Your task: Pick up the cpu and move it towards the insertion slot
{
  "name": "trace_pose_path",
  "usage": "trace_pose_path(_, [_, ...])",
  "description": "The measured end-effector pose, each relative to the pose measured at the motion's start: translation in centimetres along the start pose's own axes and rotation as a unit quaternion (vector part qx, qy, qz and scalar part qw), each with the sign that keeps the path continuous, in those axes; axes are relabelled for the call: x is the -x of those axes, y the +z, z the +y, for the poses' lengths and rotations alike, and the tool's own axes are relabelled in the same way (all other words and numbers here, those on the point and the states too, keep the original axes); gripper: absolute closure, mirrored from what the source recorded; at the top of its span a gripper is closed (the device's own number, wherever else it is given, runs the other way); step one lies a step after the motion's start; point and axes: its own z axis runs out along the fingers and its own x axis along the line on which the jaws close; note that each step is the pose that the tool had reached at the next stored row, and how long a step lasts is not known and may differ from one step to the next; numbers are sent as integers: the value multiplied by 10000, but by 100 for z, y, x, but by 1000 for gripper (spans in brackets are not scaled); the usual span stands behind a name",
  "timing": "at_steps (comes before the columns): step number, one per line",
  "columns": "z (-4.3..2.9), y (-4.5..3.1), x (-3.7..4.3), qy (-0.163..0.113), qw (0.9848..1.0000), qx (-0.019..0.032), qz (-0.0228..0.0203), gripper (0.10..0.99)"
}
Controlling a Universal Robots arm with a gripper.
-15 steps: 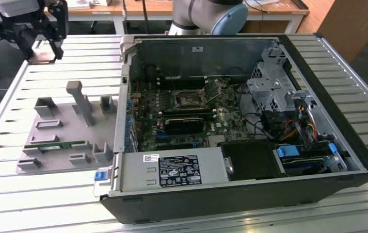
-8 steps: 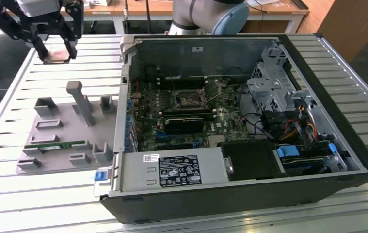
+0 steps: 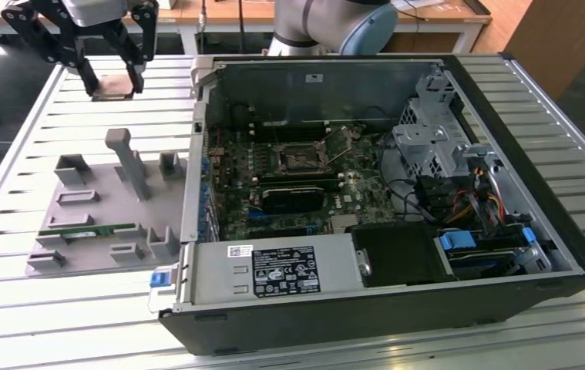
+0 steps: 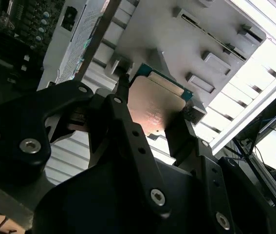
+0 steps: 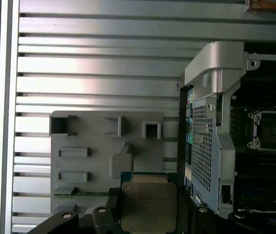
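Over the slatted table [image 3: 61,108], beside the open case [image 3: 313,85] with the insertion slot [image 3: 300,158] inside, gripper [image 3: 112,85] tight on the cpu [image 4: 155,109].

Upper left of the exterior view: my gripper [image 3: 113,83], a black frame of flat, angular links beneath a pale grey wrist housing [image 3: 97,9]. At top centre of that view, my arm [image 3: 313,27] is a rounded silver-grey tube with a blue-grey joint cap [image 3: 372,29]. In the second wrist view, the links [image 4: 128,141] are matte black plates with bevelled edges, pierced by small round holes and pinned with silver socket-head screws [image 4: 29,145]. My fingers [image 4: 180,139] are plain black bars. In the first wrist view, the black links carry more bright screws [image 5: 67,215].
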Motion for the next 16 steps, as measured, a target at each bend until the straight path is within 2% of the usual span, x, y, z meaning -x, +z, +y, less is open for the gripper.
trace_pose_path(16, [-3, -1, 575, 0, 10000, 2, 17, 541])
